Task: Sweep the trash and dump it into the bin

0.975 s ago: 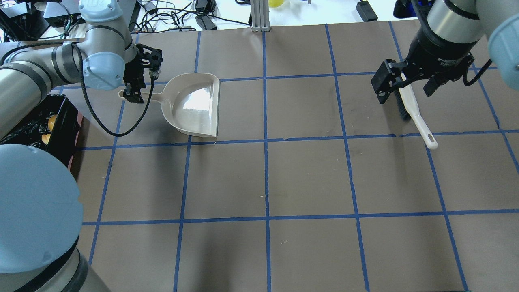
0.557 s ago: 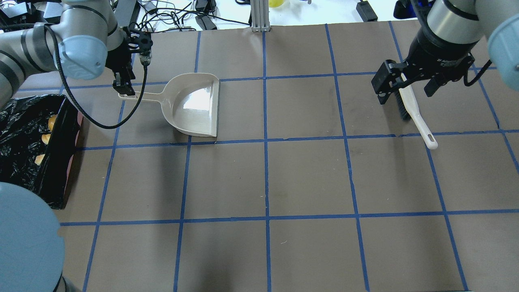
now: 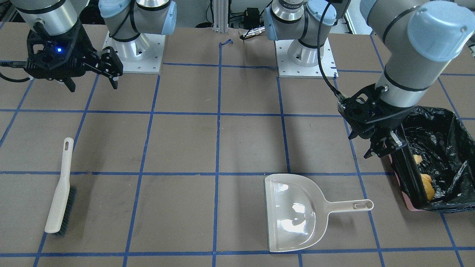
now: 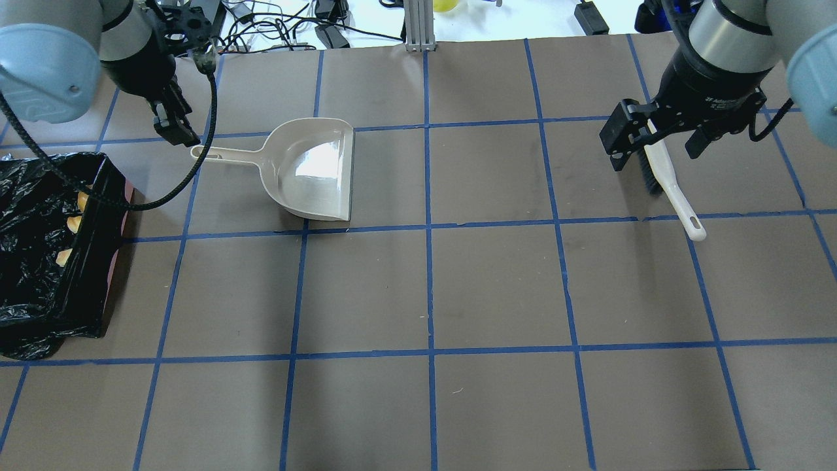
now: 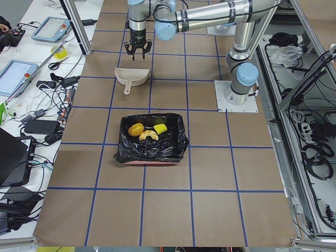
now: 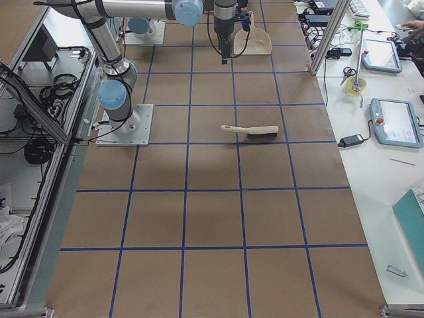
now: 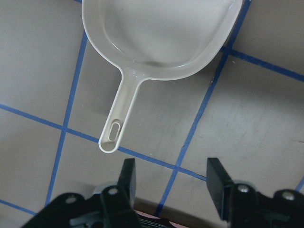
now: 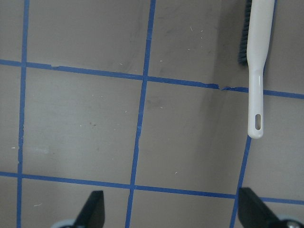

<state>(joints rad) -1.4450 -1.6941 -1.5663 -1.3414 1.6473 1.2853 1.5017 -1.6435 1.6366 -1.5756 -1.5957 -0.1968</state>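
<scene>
The bin (image 4: pixel 91 261), lined with a black bag, stands at the table's left edge. It also shows in the front view (image 3: pixel 441 137) and the left view (image 5: pixel 176 142). The trash lies inside it: a yellow-orange lump (image 5: pixel 136 128), a green-and-yellow sponge (image 5: pixel 160 128) and a cream crescent (image 5: pixel 148 136). My left gripper (image 4: pixel 176 131) is open and empty. It hangs just beyond the handle end of the beige dustpan (image 4: pixel 314 170), between the pan and the bin (image 3: pixel 382 148) (image 7: pixel 170 178). My right gripper (image 4: pixel 657 144) is open and empty above the brush (image 4: pixel 667 176).
The empty dustpan (image 3: pixel 293 211) lies flat in the far left part of the table, handle towards the bin. The brush (image 3: pixel 59 196) lies flat at the far right, also seen in the right wrist view (image 8: pixel 259 61). Cables and devices lie beyond the far table edge.
My left gripper has moved away from the dustpan handle, up and to the left, and the left arm has swung back, uncovering the bin. The right gripper has barely moved.
</scene>
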